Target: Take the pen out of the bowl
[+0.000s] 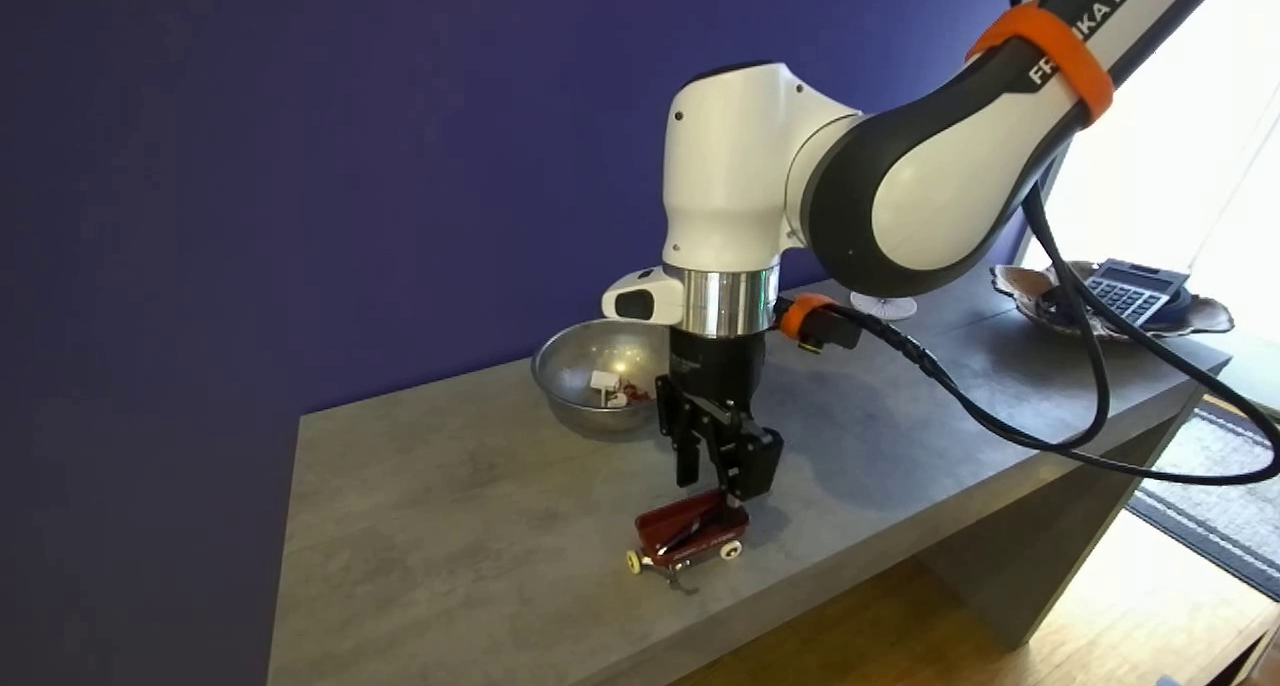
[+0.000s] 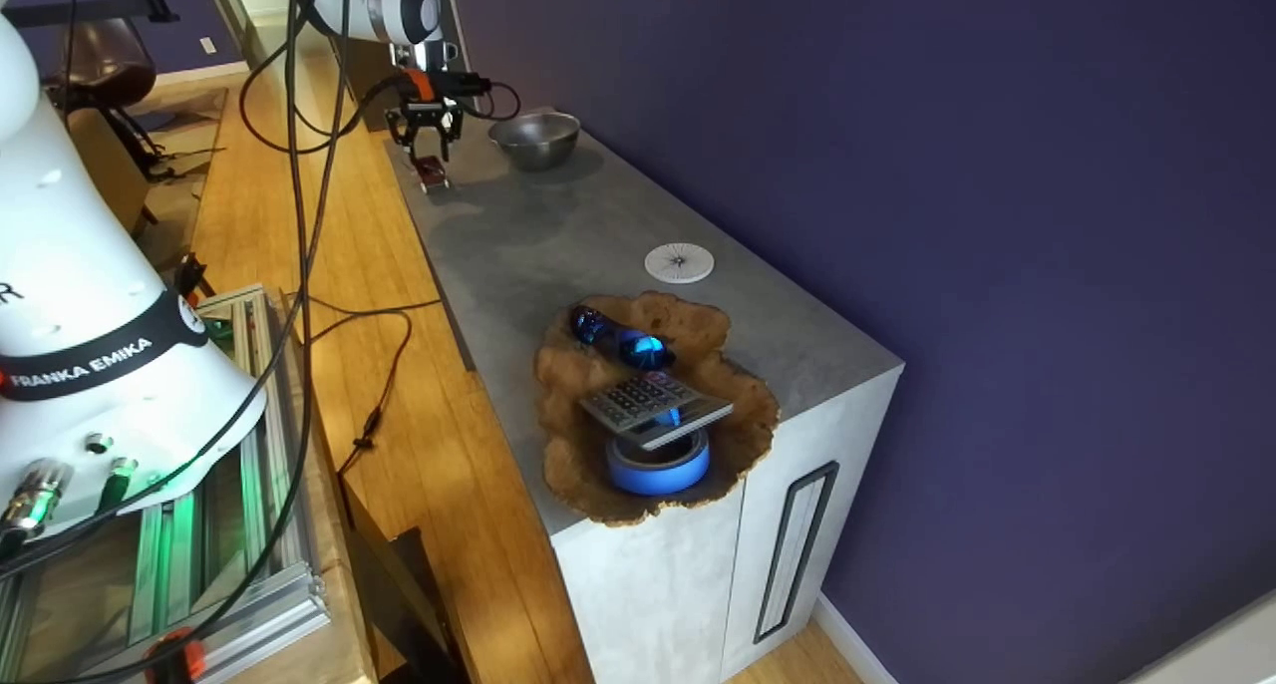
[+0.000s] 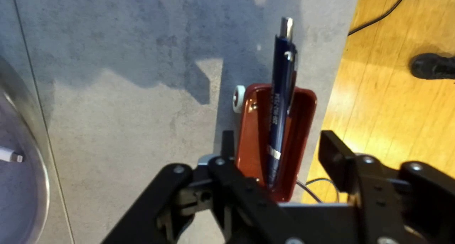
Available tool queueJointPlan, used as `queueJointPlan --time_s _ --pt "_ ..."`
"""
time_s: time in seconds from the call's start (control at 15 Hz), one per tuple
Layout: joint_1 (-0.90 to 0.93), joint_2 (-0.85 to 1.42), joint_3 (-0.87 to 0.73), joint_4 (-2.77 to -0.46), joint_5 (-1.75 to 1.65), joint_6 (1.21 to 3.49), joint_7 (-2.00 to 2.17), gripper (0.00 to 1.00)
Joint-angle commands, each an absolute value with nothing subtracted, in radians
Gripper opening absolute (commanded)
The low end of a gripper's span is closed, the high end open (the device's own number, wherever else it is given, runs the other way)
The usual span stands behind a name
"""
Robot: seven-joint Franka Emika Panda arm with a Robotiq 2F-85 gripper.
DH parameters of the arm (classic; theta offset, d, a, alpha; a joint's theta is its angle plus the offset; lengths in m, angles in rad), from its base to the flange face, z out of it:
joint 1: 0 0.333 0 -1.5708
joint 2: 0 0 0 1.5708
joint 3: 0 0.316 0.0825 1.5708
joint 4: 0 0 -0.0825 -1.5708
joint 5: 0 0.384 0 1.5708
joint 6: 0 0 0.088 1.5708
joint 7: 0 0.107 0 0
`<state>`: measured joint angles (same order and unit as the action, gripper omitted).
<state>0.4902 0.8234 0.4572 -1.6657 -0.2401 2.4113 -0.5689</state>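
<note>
A dark blue pen [image 3: 279, 105] with silver parts lies lengthwise in a small red toy wagon [image 3: 253, 144]. Its silver button end sticks out past the wagon's end. In an exterior view the pen [image 1: 685, 534] shows as a dark stick in the wagon [image 1: 718, 546]. The shiny silver metal bowl [image 1: 560, 366] stands behind the wagon, holding white pieces and red bits; its rim shows at the left of the wrist view [image 3: 42, 180]. My gripper [image 3: 277, 144] is open and empty just above the wagon, fingers either side of it and the pen. It also shows in both exterior views [image 1: 715, 478] [image 2: 429, 156].
The grey table [image 1: 430, 526] has its front edge close beside the wagon. A purple wall [image 1: 350, 166] stands behind the bowl. A brown wavy dish [image 2: 568, 435] with a calculator [image 2: 653, 405], sunglasses and blue tape is at the far end. A white coaster [image 2: 679, 262] lies between.
</note>
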Motion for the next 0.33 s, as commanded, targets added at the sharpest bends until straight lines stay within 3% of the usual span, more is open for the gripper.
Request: queueJointPlan --time_s 0.0,0.13,0.2,0.27 --pt "0.504 0.734 0.434 -1.726 -0.268 2.475 -0.514 0.95" --pt "0.488 0.661 0.452 -1.792 -0.29 2.535 -0.551 1.0" --pt "0.491 0.765 0.453 -1.688 -0.259 2.485 -0.561 0.91" --pt "0.491 0.738 0.454 -1.705 -0.266 2.5 -0.561 0.97"
